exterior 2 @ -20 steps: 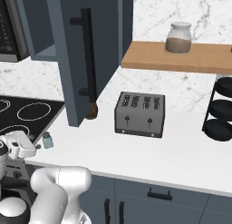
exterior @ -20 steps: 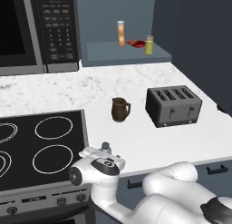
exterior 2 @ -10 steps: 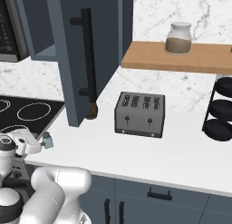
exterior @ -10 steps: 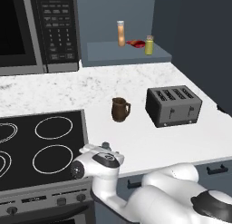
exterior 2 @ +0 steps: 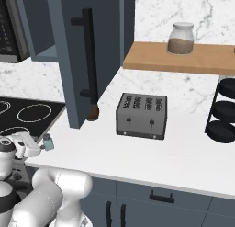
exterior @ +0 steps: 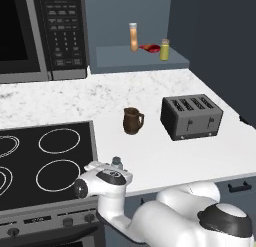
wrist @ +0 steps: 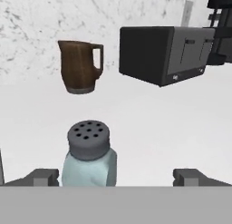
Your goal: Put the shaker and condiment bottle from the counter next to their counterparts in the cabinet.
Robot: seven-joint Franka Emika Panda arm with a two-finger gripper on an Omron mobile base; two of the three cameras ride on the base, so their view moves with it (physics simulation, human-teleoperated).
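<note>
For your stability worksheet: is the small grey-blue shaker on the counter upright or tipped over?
Upright. In the hand view the shaker stands on the counter, its perforated grey cap on top.

shaker (wrist: pixel 89 157) upright on counter (exterior: pixel 165 156), condiment bottle (exterior: pixel 133 37) in cabinet (exterior: pixel 140 58)

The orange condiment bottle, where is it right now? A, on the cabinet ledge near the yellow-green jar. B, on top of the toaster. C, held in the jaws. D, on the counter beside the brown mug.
A: in the left base view the condiment bottle stands upright on the cabinet ledge, with the flat red item and the yellow-green jar to its right.
</note>
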